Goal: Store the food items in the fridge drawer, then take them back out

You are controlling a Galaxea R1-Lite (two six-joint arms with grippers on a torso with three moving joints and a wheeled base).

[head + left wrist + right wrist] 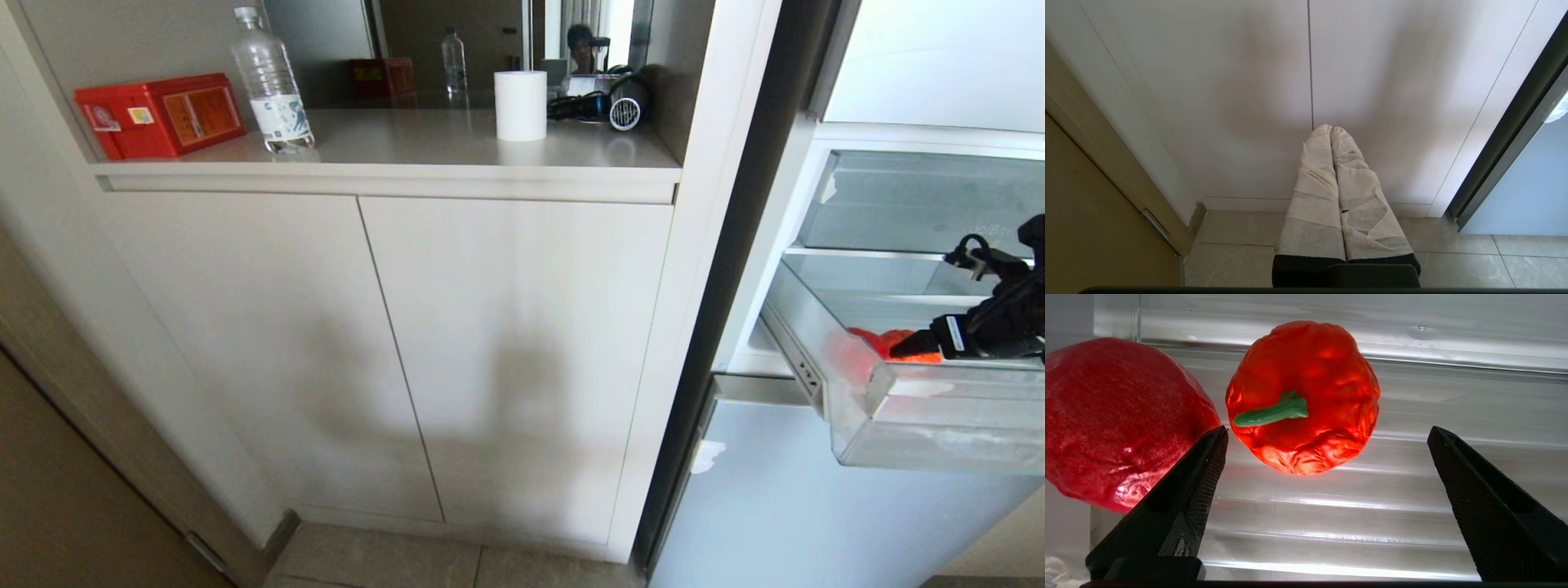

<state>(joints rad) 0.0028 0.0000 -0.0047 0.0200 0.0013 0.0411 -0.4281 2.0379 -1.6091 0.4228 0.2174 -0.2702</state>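
Observation:
The fridge drawer [939, 425] of clear plastic stands pulled out at the right of the head view. Two food items lie on its ribbed floor [1372, 522]: a bright red pepper [1306, 396] with a green stem and a darker red rounded piece [1114, 420] beside it. Through the drawer wall they show as a red-orange patch [873, 343]. My right gripper [1327, 430] reaches into the drawer, open wide, its black fingers either side of the pepper's near edge and holding nothing. One fingertip [1214, 445] lies close to the darker piece. My left gripper [1331, 130] hangs parked and shut before the cabinet doors.
A clear bin [922, 204] sits above the drawer, and the fridge's lower door [775, 506] below it. Left of the fridge are pale cabinet doors [392, 351] under a counter with a red box [159, 114], water bottle [269, 82], white roll [520, 104] and hair dryer [612, 104].

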